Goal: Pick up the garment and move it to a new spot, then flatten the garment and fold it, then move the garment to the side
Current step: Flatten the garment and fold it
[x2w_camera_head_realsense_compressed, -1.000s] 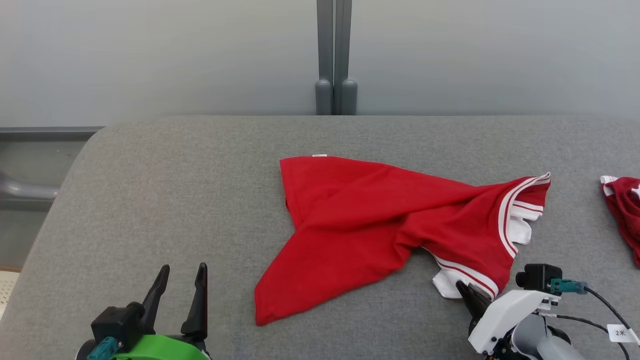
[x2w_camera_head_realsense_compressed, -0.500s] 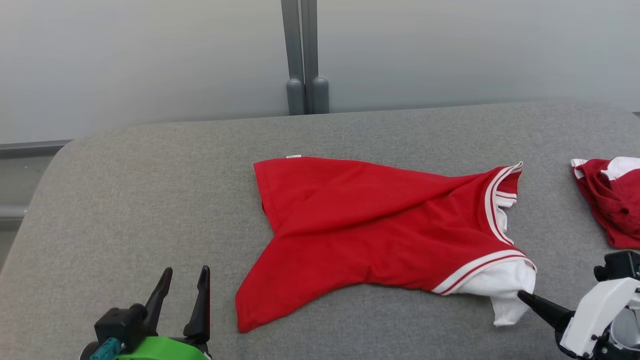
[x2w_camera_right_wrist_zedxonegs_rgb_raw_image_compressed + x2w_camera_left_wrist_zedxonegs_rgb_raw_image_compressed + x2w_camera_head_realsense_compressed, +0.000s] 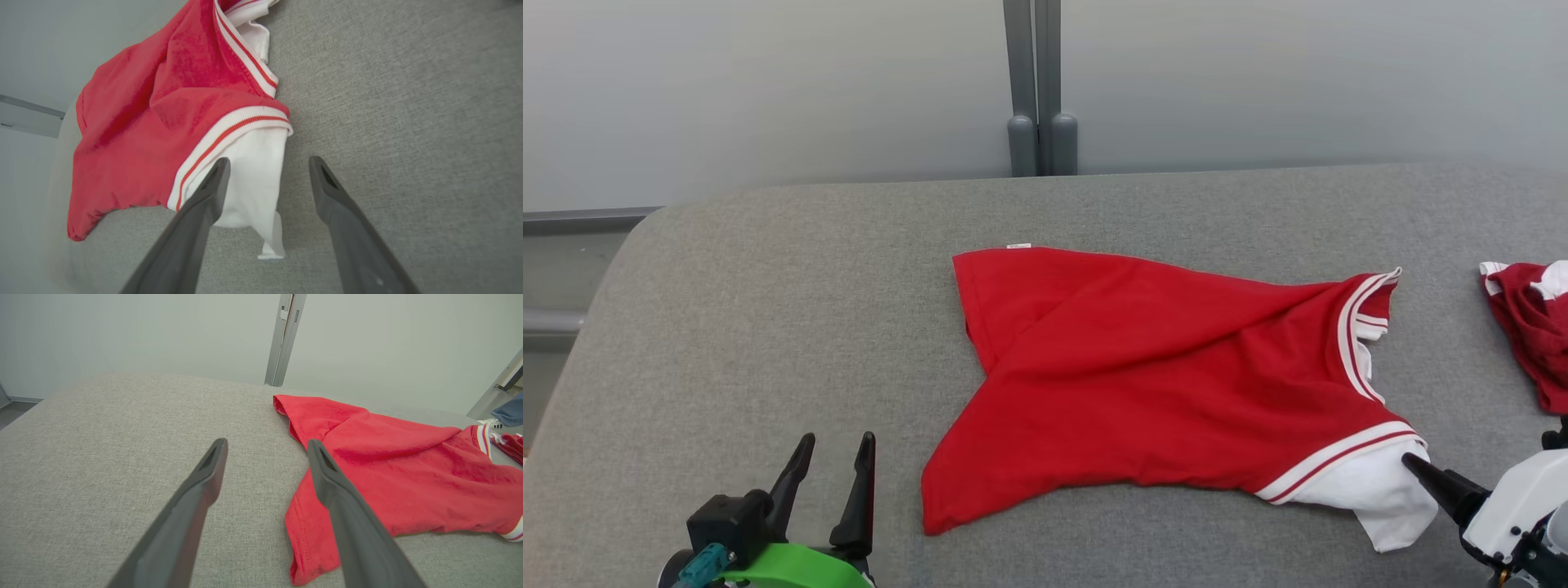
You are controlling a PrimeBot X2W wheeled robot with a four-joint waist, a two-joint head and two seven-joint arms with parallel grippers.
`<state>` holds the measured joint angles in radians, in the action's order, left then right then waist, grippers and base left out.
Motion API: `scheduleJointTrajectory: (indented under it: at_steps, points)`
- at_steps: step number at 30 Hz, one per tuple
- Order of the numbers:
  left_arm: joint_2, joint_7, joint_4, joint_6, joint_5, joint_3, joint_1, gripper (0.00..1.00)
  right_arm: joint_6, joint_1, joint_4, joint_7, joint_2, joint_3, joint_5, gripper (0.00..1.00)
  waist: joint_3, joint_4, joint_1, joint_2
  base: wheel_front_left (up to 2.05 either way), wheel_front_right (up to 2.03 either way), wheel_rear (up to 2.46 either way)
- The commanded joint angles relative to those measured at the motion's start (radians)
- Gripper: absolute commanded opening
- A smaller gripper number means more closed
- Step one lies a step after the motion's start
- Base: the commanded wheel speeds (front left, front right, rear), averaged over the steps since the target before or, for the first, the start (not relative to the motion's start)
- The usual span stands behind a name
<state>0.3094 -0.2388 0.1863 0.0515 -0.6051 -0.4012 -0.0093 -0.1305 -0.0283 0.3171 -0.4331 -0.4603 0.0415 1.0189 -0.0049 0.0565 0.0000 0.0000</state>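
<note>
The garment [image 3: 1160,384] is red with white striped trim and a white sleeve. It lies spread but creased on the grey padded table [image 3: 768,327]. My right gripper [image 3: 1413,464] is at the white sleeve at the garment's near right corner. In the right wrist view this gripper [image 3: 269,161] stands open, and the white cloth [image 3: 253,179] lies loose beneath and between its fingers. My left gripper [image 3: 837,441] is open and holds nothing, left of the garment's near left corner [image 3: 310,563]. In the left wrist view the left gripper [image 3: 266,444] points past that corner.
A second, darker red garment [image 3: 1531,327] lies at the table's right edge. A grey post [image 3: 1041,90] stands behind the table against the pale wall. A person's shoe [image 3: 492,422] is beyond the far right. Bare table stretches to the left.
My right gripper drew the white-sleeved corner toward the near right, spreading the garment, and has now opened and let it go. The head camera shifted. The left gripper stayed put.
</note>
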Motion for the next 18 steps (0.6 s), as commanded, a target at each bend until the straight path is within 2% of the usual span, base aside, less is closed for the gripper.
scheduleJointTrajectory:
  at_steps: [1, 5, 10, 14, 18]
  points:
    - [0.007, 0.001, 0.003, -0.002, 0.002, 0.000, -0.009, 1.00, -0.001, -0.001, 0.021, 0.012, 0.018, -0.006, -0.012, 1.00, -0.003, 0.011, 0.0000, 0.0000, 0.00, 0.00, 0.00]
    - [0.009, 0.000, 0.002, 0.007, -0.002, 0.001, 0.001, 1.00, -0.001, 0.021, 0.032, 0.096, 0.033, -0.043, -0.043, 1.00, -0.011, 0.020, 0.0000, 0.0000, 0.00, 0.00, 0.00]
    - [0.004, -0.012, -0.011, 0.013, -0.002, 0.020, 0.013, 1.00, -0.001, 0.049, -0.040, 0.348, 0.073, -0.078, -0.095, 1.00, -0.025, 0.010, 0.0000, 0.0000, 0.00, 0.00, 0.00]
    - [0.007, -0.020, -0.038, 0.021, 0.014, 0.052, 0.022, 1.00, -0.001, 0.056, -0.113, 0.527, 0.095, -0.033, -0.165, 1.00, -0.034, -0.012, 0.0000, 0.0000, 0.00, 0.00, 0.00]
    - [0.011, -0.027, -0.076, 0.028, 0.031, 0.098, 0.039, 1.00, -0.001, 0.039, -0.165, 0.644, 0.108, 0.017, -0.244, 1.00, -0.036, -0.029, 0.0000, 0.0000, 0.00, 0.00, 0.00]
